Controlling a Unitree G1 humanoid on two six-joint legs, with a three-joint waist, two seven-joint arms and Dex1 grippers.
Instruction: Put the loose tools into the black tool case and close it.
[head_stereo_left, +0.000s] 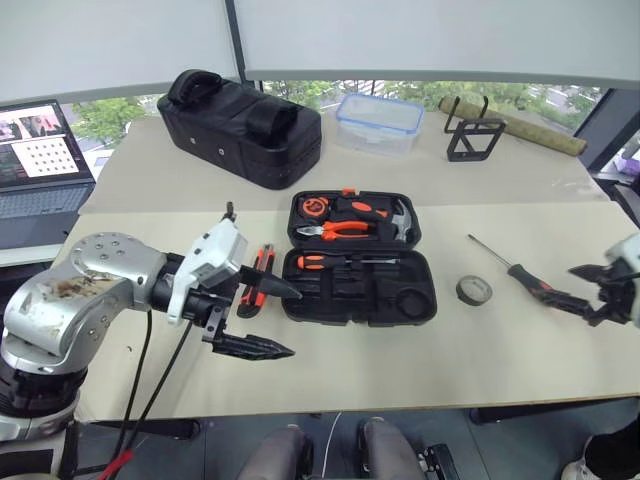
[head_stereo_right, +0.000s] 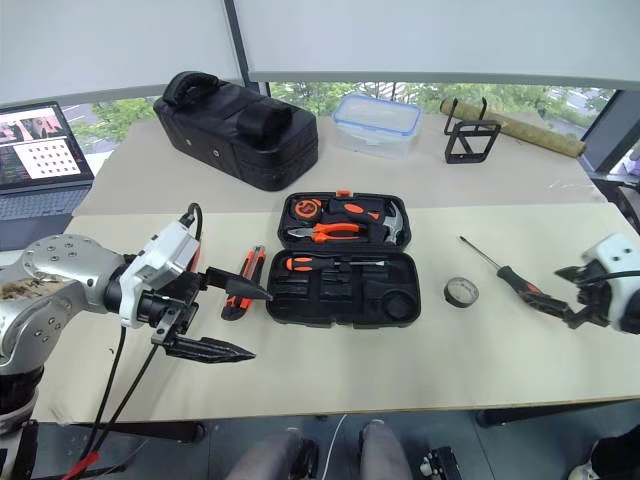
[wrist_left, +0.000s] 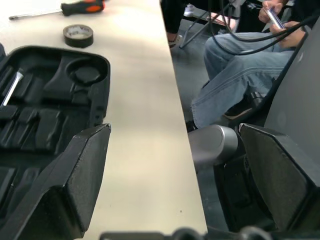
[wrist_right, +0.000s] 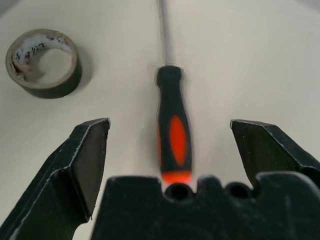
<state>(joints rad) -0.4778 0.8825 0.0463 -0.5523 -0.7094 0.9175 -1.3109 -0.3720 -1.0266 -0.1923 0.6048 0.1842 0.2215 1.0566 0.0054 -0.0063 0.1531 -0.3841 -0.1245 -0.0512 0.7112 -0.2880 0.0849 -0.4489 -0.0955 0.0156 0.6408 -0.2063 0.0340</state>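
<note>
counter (head_stereo_left: 400, 360) pale, windows at frame top. centre: open case (head_stereo_left: 360, 272) holding pliers, hammer, one screwdriver. knife (head_stereo_left: 258, 278) lies just left of it, tape (head_stereo_left: 474, 290) and screwdriver (head_stereo_left: 520, 274) right. left pincer (head_stereo_left: 262, 318) and right pincer (head_stereo_left: 590, 292) both gape empty.

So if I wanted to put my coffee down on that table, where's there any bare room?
Bare stretch along the near edge of the table, in front of the black tool case. Hardly any between the roll of black tape and the case. Crowded along the back: black bag, clear box, black stand.
</note>
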